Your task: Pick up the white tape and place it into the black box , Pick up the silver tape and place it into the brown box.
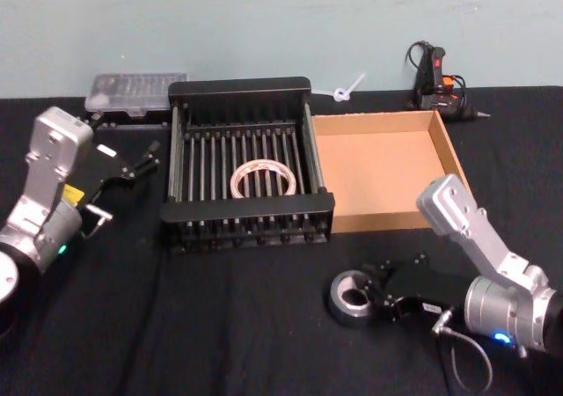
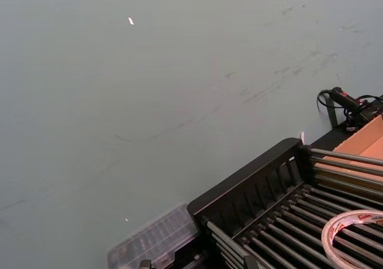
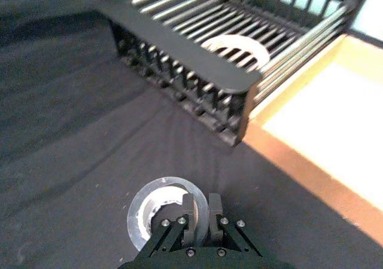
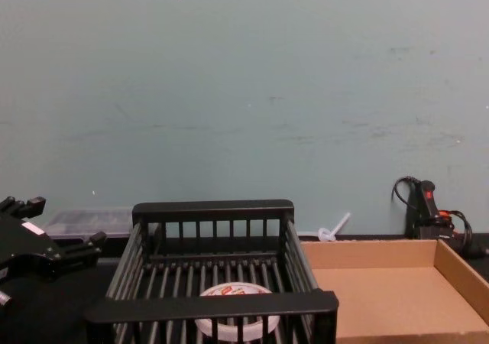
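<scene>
**Right gripper closing on the silver tape's rim**

The right gripper [image 3: 201,214] is sitting low on the black tablecloth [image 1: 220,326], its fingers nearly together across one wall of the silver tape [image 1: 350,297], one finger inside the centre hole and one outside. The roll is held tilted in front of the brown box [image 1: 444,150], near its front wall. It is looking rigid and light, with a smooth, dull face; pinching through the ring wall is probably the surest hold, since the outer curve could slip. The white tape [image 1: 261,178] is already resting on the black box's [image 1: 246,209] barred floor. The left gripper [image 1: 141,163] is hovering beside that crate, its fingers spread and holding nothing.
</scene>
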